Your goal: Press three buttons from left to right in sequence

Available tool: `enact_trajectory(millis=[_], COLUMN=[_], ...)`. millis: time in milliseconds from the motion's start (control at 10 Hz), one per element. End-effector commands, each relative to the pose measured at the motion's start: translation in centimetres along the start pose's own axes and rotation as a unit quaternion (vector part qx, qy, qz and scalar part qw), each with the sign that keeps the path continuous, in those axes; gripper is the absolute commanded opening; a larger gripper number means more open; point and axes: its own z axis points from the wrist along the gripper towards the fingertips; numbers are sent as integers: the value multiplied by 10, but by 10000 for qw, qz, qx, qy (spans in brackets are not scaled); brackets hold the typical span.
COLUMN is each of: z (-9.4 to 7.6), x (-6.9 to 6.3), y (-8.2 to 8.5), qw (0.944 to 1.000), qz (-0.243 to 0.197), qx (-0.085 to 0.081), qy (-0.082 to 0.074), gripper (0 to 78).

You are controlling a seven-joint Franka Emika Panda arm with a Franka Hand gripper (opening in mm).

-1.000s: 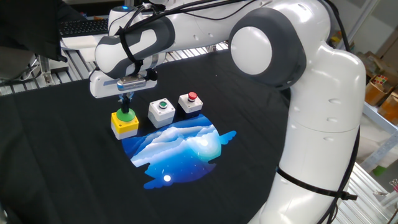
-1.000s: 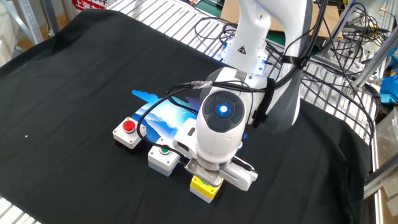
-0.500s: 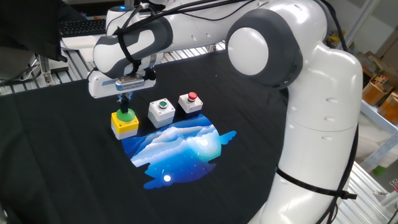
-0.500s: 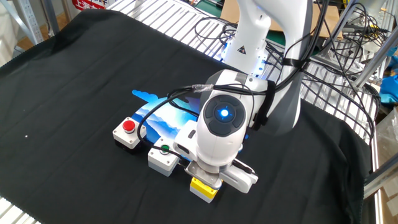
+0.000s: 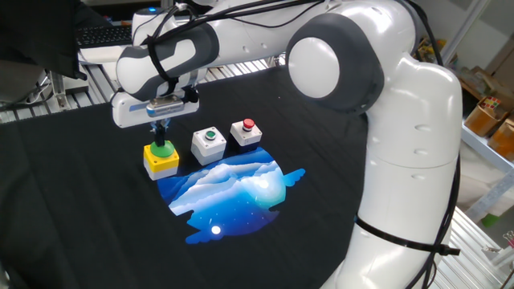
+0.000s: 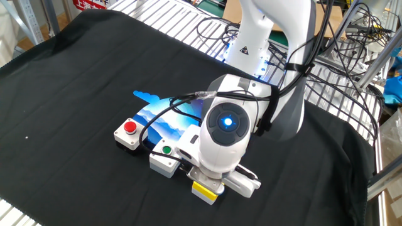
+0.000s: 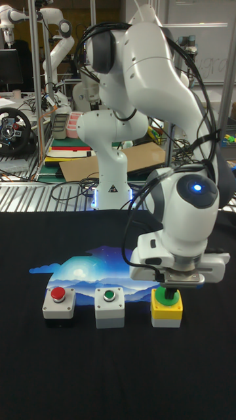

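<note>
Yellow box with big green dome (image 5: 161, 156) nearest, at the row's left end; hand (image 5: 163, 131) directly above it, fingertips at the dome, finger spacing indiscernible. White green-button box (image 5: 209, 144) beside; white red-button box (image 5: 246, 132) farthest, on black-draped bench (image 5: 72, 217).

Your gripper (image 5: 162, 128) stands over the yellow box (image 5: 161, 160), blocking it; both white boxes (image 5: 209, 144) (image 5: 246, 133) alongside are open from above.

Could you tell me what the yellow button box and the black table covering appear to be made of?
The yellow button box looks like moulded plastic: smooth, evenly coloured faces with a slight sheen. The black table covering seems to be matte fabric; it shows soft creases and reflects nothing, though the weave is too fine to see.
</note>
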Motion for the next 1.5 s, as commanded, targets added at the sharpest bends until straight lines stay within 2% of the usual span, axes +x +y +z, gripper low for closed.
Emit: enact_trajectory(millis=[100,900,1000,1200,1300,1500], z=[6,4,-9,-26,-27,-48], x=[0,0,2,6,6,8], y=[-5,-4,-1,-1,-1,-5], qw=[10000,10000,9999,9999,9999,9999], qz=[-53,-49,-16,-27,-28,-52], qx=[19,-19,-4,-23,-28,-37], qy=[79,83,105,103,101,91], gripper=[11,11,11,11,11,11])
